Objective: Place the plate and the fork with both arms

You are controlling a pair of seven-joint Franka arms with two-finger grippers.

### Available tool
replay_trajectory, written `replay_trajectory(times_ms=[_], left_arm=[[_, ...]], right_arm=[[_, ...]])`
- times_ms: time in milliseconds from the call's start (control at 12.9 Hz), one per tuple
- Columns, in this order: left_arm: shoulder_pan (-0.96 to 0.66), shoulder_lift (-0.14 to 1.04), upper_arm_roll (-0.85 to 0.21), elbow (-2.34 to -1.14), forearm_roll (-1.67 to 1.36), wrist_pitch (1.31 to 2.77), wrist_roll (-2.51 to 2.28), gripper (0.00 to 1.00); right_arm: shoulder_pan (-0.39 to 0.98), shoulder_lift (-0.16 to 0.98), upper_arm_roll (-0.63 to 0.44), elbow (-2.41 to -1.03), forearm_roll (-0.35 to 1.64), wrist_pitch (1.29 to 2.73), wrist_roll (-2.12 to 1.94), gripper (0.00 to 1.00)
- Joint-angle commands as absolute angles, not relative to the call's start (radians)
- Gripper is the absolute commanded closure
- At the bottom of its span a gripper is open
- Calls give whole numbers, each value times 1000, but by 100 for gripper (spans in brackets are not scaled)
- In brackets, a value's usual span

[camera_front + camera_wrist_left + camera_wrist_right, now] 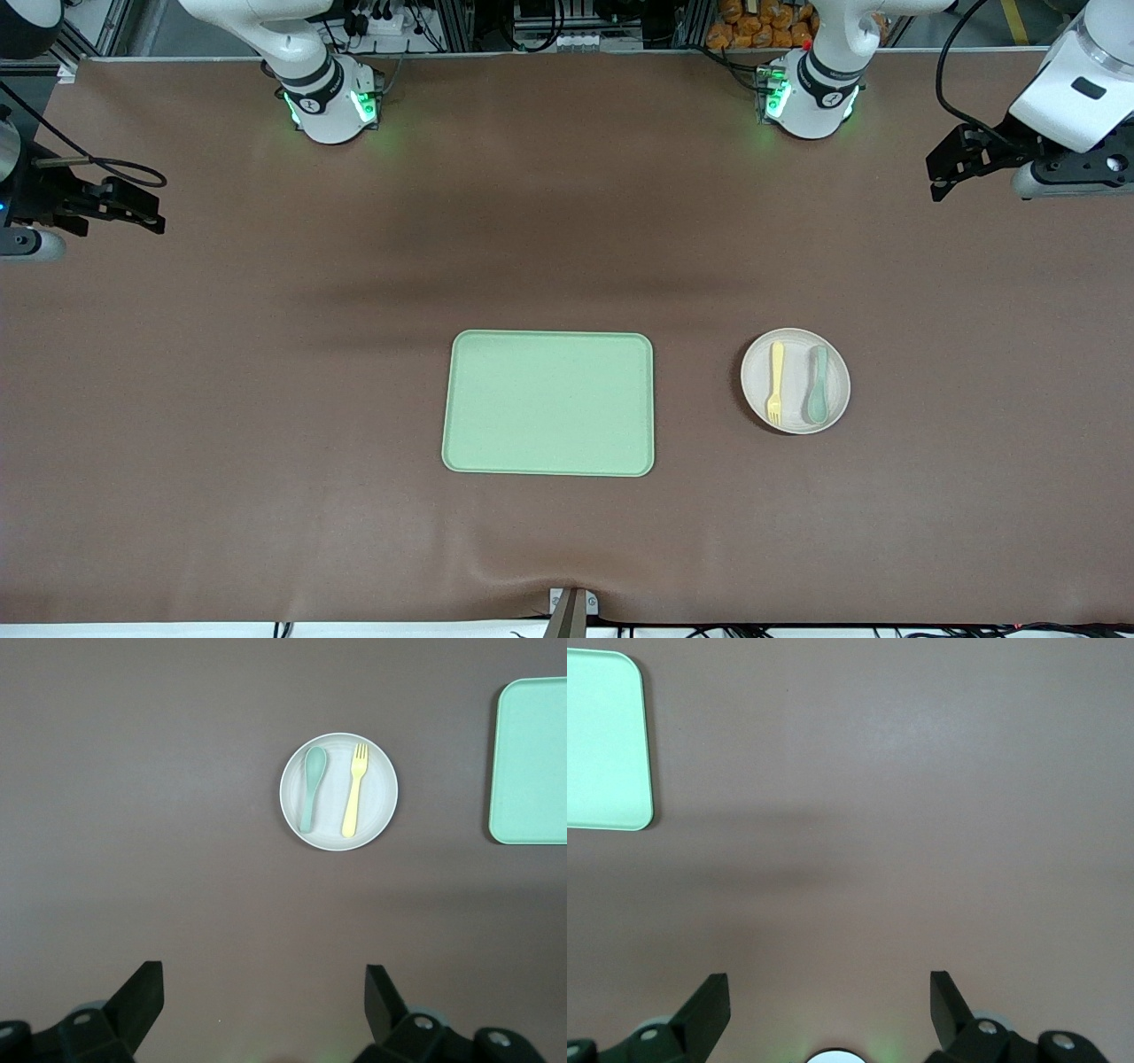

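Still, both grippers, left and right, hover wide open and empty; fork beside spoon on plate risks a wrong pick or spill.

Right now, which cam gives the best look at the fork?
The left wrist view: the fork lies whole on the plate beside the spoon, tines clear. The front view shows the fork smaller, also unblocked. The right wrist view shows only bare table and a tray corner, no fork.
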State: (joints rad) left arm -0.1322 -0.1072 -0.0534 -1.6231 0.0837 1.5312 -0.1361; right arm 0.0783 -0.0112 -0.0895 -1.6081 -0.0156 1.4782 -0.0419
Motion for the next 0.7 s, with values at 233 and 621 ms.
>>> replay_trajectory(times_ms=[233, 621], left_arm=[[-129, -103, -26, -1611, 51, 1516, -126, 0], [-77, -91, -15, -1705, -41, 1592, -129, 0]], right_arm=[[72, -14, -83, -1606, -23, 1482, -35, 0], [72, -14, -83, -1606, -23, 1482, -35, 0]])
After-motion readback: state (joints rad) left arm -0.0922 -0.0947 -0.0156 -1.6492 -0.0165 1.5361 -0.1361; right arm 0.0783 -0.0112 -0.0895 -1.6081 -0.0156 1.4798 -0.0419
